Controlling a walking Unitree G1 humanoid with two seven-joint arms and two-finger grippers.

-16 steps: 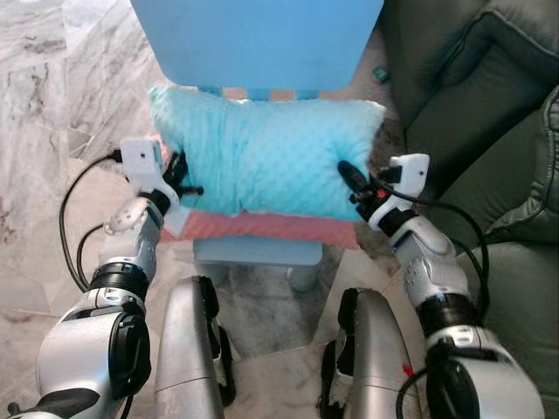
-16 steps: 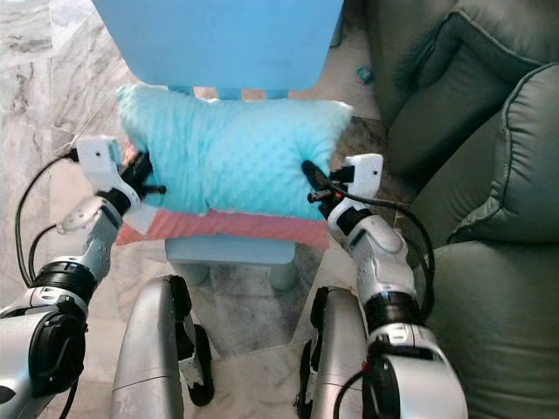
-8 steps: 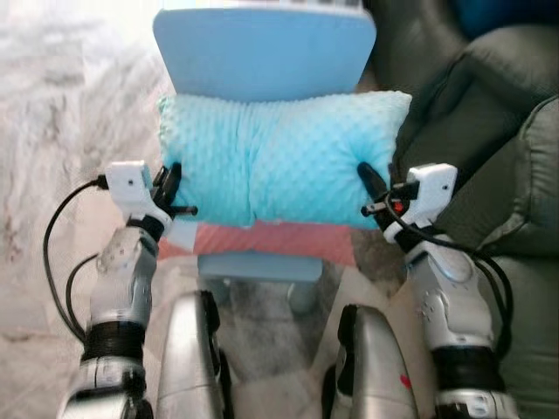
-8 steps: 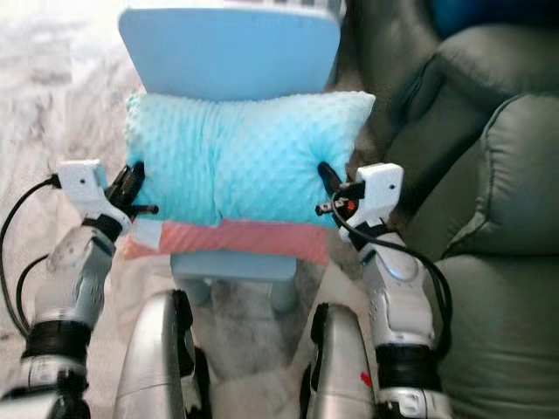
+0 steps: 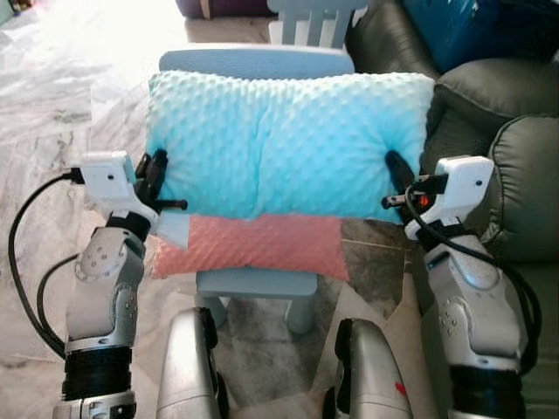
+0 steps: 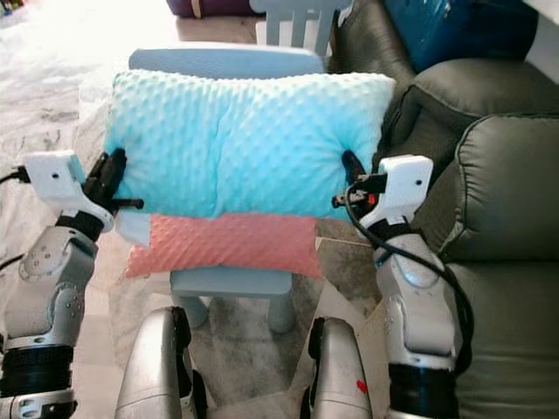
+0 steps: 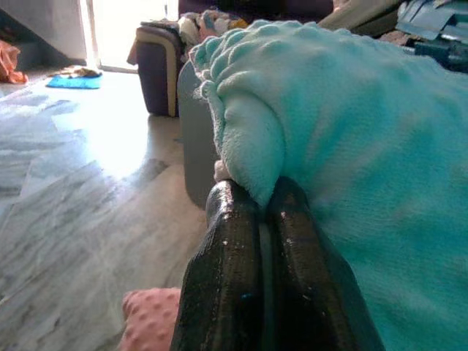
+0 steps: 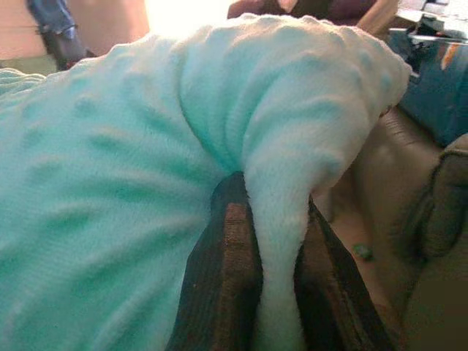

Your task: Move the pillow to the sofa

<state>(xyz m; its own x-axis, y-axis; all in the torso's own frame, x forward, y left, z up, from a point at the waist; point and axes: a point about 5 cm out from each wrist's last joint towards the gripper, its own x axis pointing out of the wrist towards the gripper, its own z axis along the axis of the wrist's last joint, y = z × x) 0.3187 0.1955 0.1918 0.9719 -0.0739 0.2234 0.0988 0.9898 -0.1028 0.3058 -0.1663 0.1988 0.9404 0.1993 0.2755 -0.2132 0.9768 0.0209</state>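
The turquoise pillow [image 5: 284, 144] now sits higher than a second ago: it has been raised off the pink cushion [image 5: 258, 246], and more of that cushion's top is exposed below it. The pillow hangs in the air in front of the blue chair [image 5: 253, 61], spanning its width.

The left gripper [image 5: 157, 175] is clamped on the pillow's left edge, a fold of fabric pinched between the fingers [image 7: 234, 241]. The right gripper [image 5: 397, 175] is clamped on the right edge, its fingers [image 8: 234, 241] closed around a ridge of fabric.

The pillow's right corner lies near the grey sofa [image 5: 515, 166], whose arm and seat are on the robot's right. The pink cushion stays on the chair seat, overhanging its left and right sides. Marble floor [image 5: 52, 113] lies open on the robot's left.
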